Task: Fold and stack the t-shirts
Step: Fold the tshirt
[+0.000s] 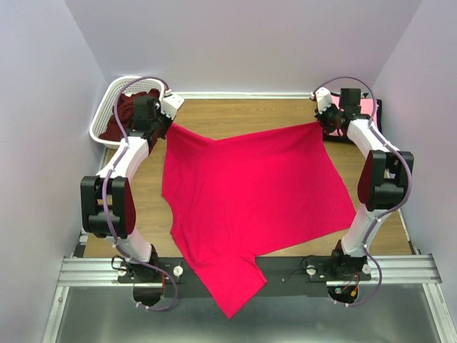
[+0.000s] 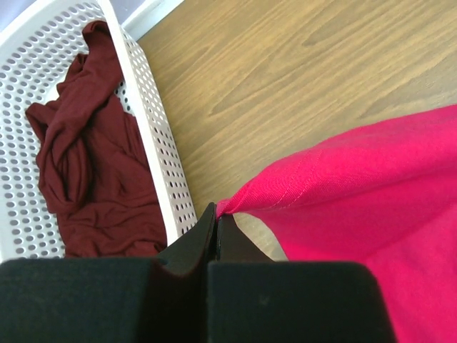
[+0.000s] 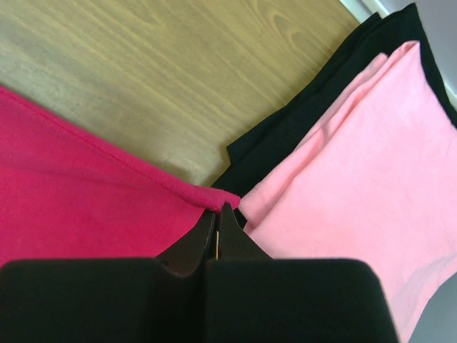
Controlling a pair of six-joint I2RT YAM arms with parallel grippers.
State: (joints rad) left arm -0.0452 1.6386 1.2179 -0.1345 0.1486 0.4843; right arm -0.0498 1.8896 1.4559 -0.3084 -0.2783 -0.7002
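The crimson-red t-shirt (image 1: 250, 193) lay spread wide across the middle of the wooden worktop (image 1: 235, 118), held at its two far corners and drawn out between them, with a shallow dip in its far edge between the two grips. Its near part narrowed to a point that hung over the near edge of the worktop, across the black base plate (image 1: 300, 268) where the arms were bolted. The left jaws were pressed together on the shirt's far left corner, and in the left wrist view a small tip of stitched hem showed just at their ends, the cloth fanning out from there to the right. The right jaws were likewise pressed together on the far right corner, a folded edge of red cloth running into them from the left. The left arm (image 1: 132, 153) reached up along the left side of the worktop and the right arm (image 1: 371, 143) along the right side. Just beside the left grip stood the white lattice basket (image 2: 157, 143) at the far left corner, with the dark maroon t-shirt (image 2: 93, 164) crumpled inside it. Just beside the right grip, at the far right corner, the light pink t-shirt (image 3: 357, 179) lay flat and folded on top of the black t-shirt (image 3: 314, 107), whose edge showed along the pink one's left and far sides. Pale lilac walls enclosed the worktop on three sides.
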